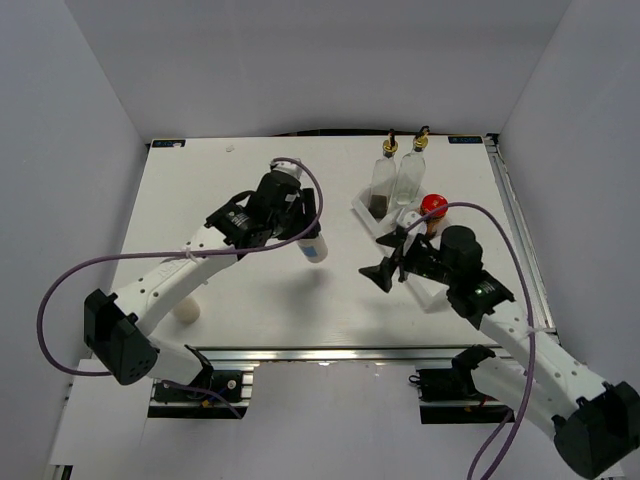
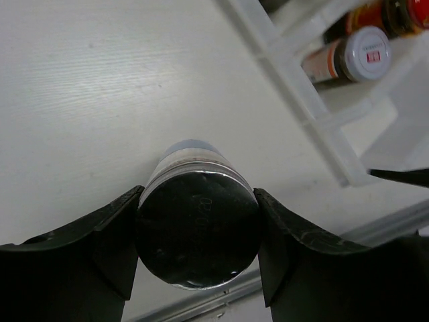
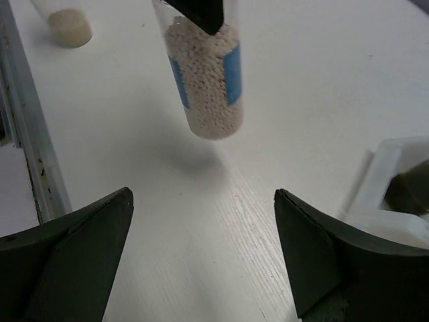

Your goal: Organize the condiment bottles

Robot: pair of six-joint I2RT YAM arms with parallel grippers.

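My left gripper (image 1: 305, 232) is shut on a silver-lidded shaker (image 1: 313, 246) with white granules and a blue label, and holds it tilted above the table's middle. In the left wrist view its fingers (image 2: 110, 245) clamp the shaker's silver lid (image 2: 198, 228). The right wrist view shows the shaker (image 3: 204, 80) hanging clear of the table. My right gripper (image 1: 385, 257) is open and empty (image 3: 203, 201), just right of the shaker. Two tall glass bottles (image 1: 383, 180) (image 1: 411, 172), a red-lidded jar (image 1: 433, 205) and a second shaker (image 2: 348, 59) are in the white tray (image 1: 362, 207). A cream bottle (image 1: 186, 311) is near the front left.
The tray's near corner (image 3: 389, 181) is close to my right gripper's right finger. The metal front rail (image 1: 340, 352) runs along the near table edge. White walls close in the table on three sides.
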